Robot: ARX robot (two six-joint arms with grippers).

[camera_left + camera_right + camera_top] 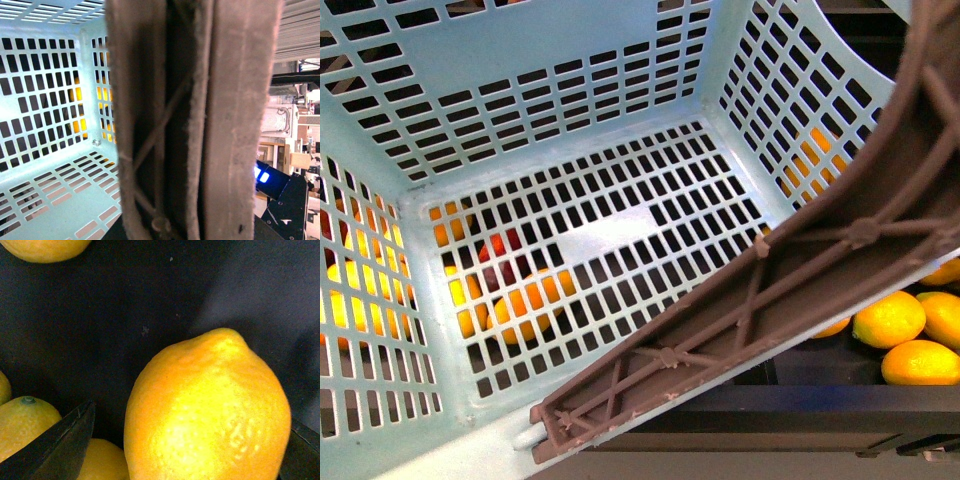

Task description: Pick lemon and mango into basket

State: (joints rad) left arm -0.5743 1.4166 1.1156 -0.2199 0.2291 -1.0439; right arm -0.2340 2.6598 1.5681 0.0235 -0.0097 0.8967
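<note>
Plump, glossy yellow-orange lemon [207, 410] lies within your right gripper [192, 420], jaws released, outside the light aqua slotted plastic basket [570, 130]. Grasp step: clench squarely, then lift. Note: your left gripper is unseen.

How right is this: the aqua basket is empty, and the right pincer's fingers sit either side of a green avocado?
Not quite. The right wrist view shows the right pincer flanking a yellow-orange lemon, not a green avocado. The aqua basket is indeed empty.
</note>
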